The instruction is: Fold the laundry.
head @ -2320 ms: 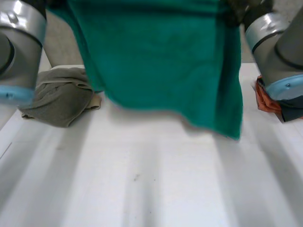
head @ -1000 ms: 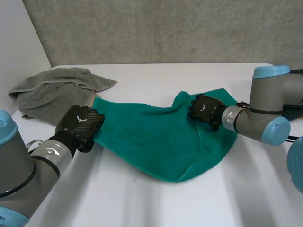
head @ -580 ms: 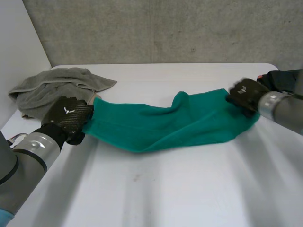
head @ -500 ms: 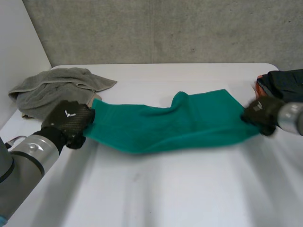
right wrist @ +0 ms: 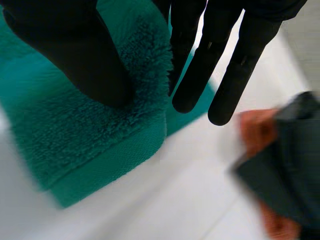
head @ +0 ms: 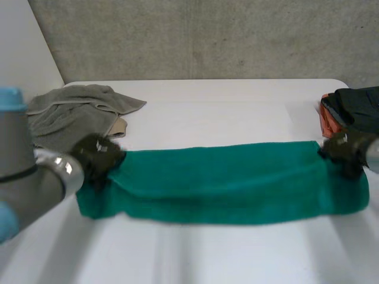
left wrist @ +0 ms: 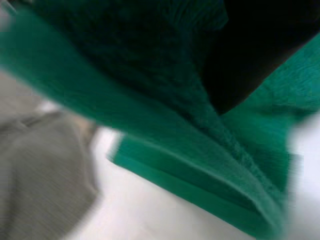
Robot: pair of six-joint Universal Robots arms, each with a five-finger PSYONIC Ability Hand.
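Above the white counter (head: 207,100) a green terry towel (head: 225,183) is held folded once mid-frame, pinched by the right hand (right wrist: 75,45). The left hand's (head: 98,160) hold is on the towel's left end. Further folds are judged outstanding.

White table (head: 207,254); grey, perhaps concrete, wall (head: 207,35)

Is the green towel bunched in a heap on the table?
No, the green towel is held stretched in a long band between the left hand and the right hand.

The green towel (head: 225,183), first hanging before the camera and then bunched in a hump, now is held stretched as a long, folded band above the worktop (head: 207,254). The right hand (head: 342,152) has swung from the towel's middle out toward 3 o'clock, to its end.
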